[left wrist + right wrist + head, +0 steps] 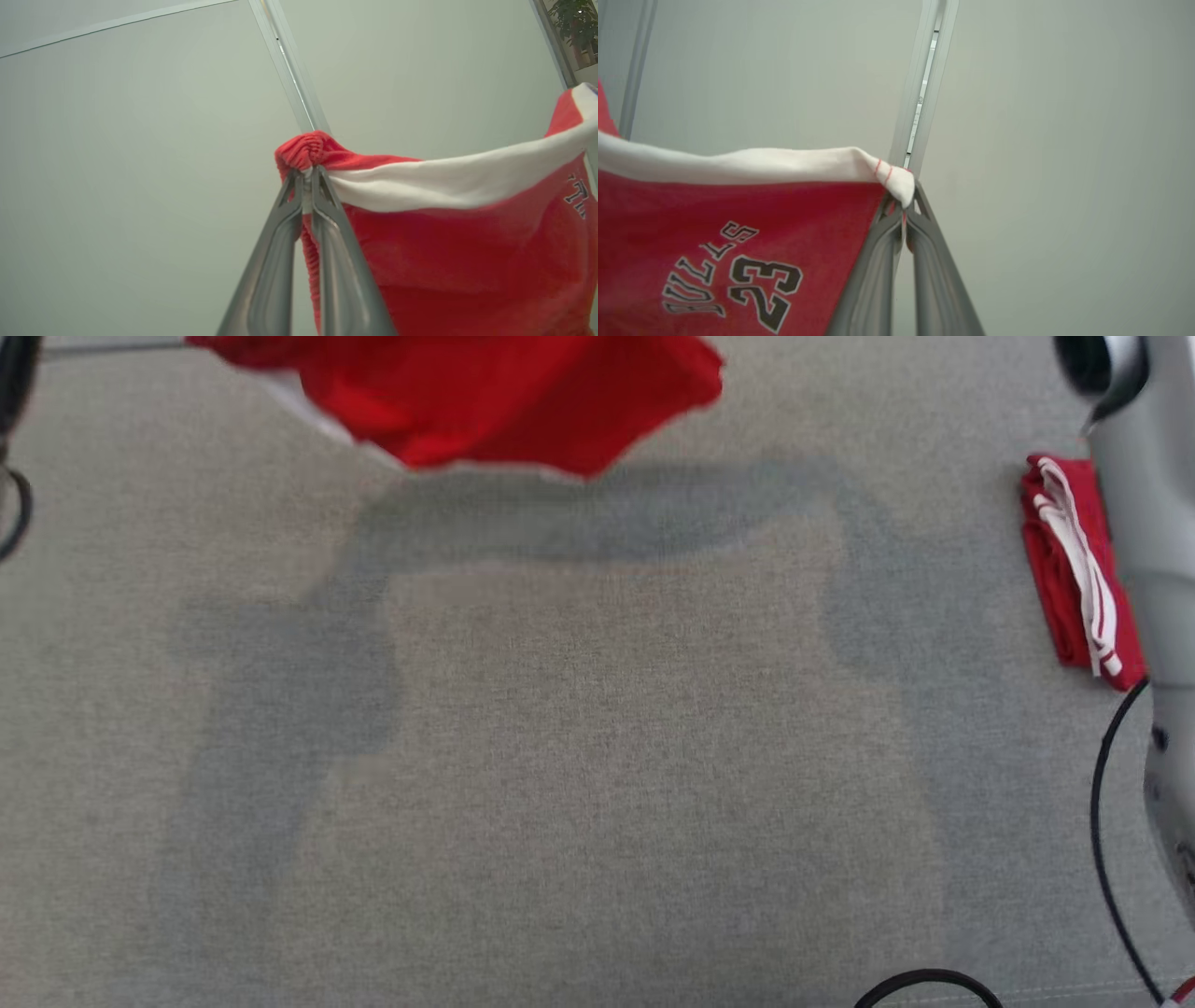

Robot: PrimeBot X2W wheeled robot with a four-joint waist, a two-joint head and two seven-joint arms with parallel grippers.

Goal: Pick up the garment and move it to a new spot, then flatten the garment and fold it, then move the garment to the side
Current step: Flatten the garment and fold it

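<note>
The garment (504,401) is a red jersey with white trim, hanging in the air at the top of the head view, its lower edge above the grey cloth surface (597,756). In the left wrist view my left gripper (307,175) is shut on a bunched red and white corner of the garment (444,252). In the right wrist view my right gripper (906,205) is shut on a white-trimmed corner of the garment (738,219), which shows black lettering and the number 23. The fabric stretches between the two grippers.
A second red and white garment (1074,569) lies folded at the right edge of the surface, partly behind my pale right arm (1144,523). Black cables (1106,821) run along the right and bottom edges. Pale wall panels stand behind the grippers.
</note>
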